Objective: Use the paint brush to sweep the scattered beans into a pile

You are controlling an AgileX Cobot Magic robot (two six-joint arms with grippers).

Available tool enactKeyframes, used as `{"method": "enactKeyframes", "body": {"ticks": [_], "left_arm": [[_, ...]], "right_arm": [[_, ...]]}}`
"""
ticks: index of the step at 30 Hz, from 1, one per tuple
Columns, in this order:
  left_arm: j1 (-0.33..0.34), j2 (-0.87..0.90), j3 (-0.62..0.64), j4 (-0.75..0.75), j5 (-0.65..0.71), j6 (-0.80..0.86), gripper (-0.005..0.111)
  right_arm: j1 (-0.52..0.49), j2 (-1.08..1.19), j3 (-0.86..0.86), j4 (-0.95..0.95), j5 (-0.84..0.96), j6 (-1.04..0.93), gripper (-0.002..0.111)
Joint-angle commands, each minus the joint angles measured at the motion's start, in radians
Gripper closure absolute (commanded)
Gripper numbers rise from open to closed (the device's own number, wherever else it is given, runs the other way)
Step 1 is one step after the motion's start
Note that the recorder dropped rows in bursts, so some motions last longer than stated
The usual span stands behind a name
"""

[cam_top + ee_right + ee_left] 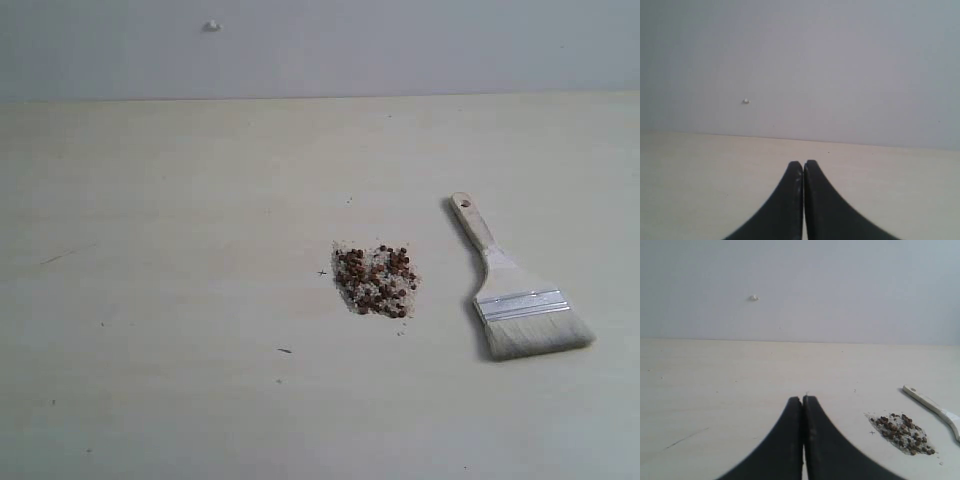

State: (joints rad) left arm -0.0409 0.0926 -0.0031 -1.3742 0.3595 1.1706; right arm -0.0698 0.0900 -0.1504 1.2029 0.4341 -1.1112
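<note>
Item: the beans (376, 281) are lying in one compact pile (380, 290) on the table (180, 300), the paint brush (515, 295) is resting unheld near its right, and the left end effector (803, 400) and right end effector (803, 164) are sitting closed and empty, so the sweeping is looking largely done.

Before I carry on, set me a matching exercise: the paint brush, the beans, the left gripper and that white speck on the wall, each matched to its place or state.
Things
1. paint brush
2. beans
3. left gripper
4. white speck

Places or states
A. shut, holding nothing
B. on the wall
C. lying flat and untouched, bristles nearest the exterior camera
D. clustered in one small patch

Pairs: 1-C, 2-D, 3-A, 4-B
</note>
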Motion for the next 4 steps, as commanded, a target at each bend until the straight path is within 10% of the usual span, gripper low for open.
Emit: {"method": "enactKeyframes", "body": {"ticks": [1, 4], "left_arm": [[-0.009, 0.001, 0.003, 0.0, 0.006, 0.004, 0.107], [-0.009, 0.001, 0.003, 0.0, 0.006, 0.004, 0.107]], "right_arm": [[-0.001, -0.005, 0.005, -0.005, 0.005, -0.001, 0.108], [-0.001, -0.005, 0.005, -0.005, 0.005, -0.001, 0.108]]}}
